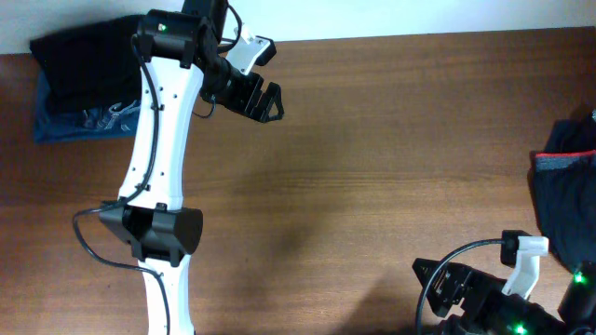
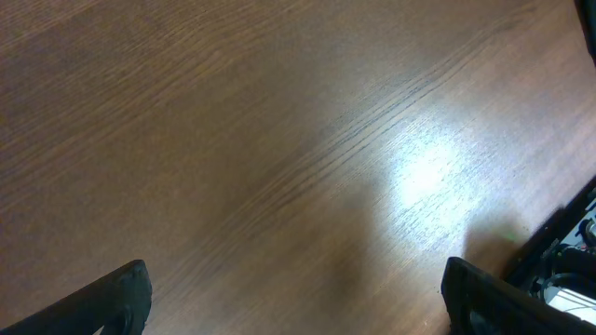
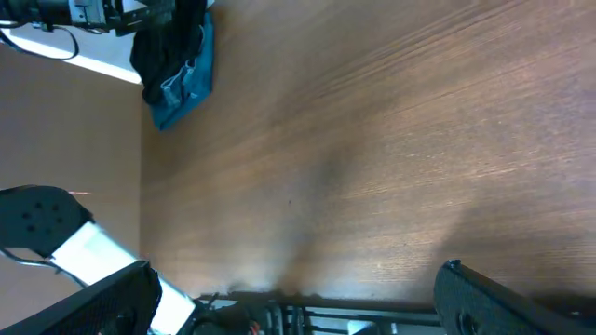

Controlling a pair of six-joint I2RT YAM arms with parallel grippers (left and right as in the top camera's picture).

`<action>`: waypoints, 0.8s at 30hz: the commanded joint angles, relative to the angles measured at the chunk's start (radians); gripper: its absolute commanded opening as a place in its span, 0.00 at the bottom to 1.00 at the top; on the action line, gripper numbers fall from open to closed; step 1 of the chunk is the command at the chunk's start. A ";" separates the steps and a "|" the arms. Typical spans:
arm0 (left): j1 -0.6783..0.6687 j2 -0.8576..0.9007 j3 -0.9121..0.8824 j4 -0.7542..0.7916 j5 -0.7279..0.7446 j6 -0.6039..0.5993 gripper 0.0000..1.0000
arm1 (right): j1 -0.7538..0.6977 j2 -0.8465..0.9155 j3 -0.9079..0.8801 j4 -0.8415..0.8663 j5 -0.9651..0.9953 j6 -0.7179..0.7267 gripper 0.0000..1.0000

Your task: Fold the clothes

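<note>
Folded black trousers (image 1: 88,60) lie stacked on folded blue jeans (image 1: 88,123) at the far left corner of the table; the stack also shows in the right wrist view (image 3: 177,56). A dark garment with a reddish band (image 1: 566,191) lies at the right edge. My left gripper (image 1: 268,102) is open and empty, held above bare wood to the right of the stack; its fingers stand wide apart in the left wrist view (image 2: 296,298). My right gripper (image 1: 426,279) is open and empty near the front right edge, its fingers wide apart in the right wrist view (image 3: 298,298).
The brown wooden table (image 1: 372,167) fills the view. The left arm's white links and black base (image 1: 158,233) stand at the front left. Cables lie by the right arm's base at the front edge.
</note>
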 commanded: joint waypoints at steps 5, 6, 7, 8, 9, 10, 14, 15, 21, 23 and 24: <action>0.004 -0.018 0.013 -0.001 0.000 0.015 0.99 | 0.072 -0.017 -0.028 0.218 0.058 -0.278 0.99; 0.004 -0.018 0.013 -0.001 0.000 0.016 0.99 | 0.100 -0.023 -0.042 0.266 0.058 -0.303 0.99; 0.004 -0.018 0.013 -0.001 0.000 0.016 0.99 | 0.146 -0.040 -0.083 0.369 0.058 -0.322 0.99; 0.004 -0.018 0.013 -0.001 0.000 0.015 0.99 | 0.189 -0.072 -0.151 0.496 0.058 -0.322 0.99; 0.004 -0.018 0.013 -0.001 0.000 0.016 0.99 | 0.207 -0.092 -0.196 0.564 0.058 -0.322 0.99; 0.004 -0.018 0.013 -0.001 0.000 0.016 0.99 | 0.228 -0.127 -0.274 0.669 0.058 -0.322 0.99; 0.004 -0.018 0.013 -0.001 0.000 0.016 0.99 | 0.245 -0.245 -0.583 1.022 0.057 -0.322 0.99; 0.004 -0.018 0.013 -0.001 0.000 0.016 0.99 | 0.246 -0.270 -0.649 1.101 0.057 -0.322 0.99; 0.004 -0.018 0.013 -0.001 0.000 0.016 0.99 | 0.325 -0.419 -0.954 1.499 0.128 -0.322 0.98; 0.004 -0.018 0.013 -0.001 0.000 0.016 0.99 | 0.359 -0.457 -1.004 1.553 0.173 -0.322 0.98; 0.004 -0.018 0.013 -0.001 0.000 0.016 0.99 | 0.375 -0.472 -1.021 1.566 0.197 -0.322 0.99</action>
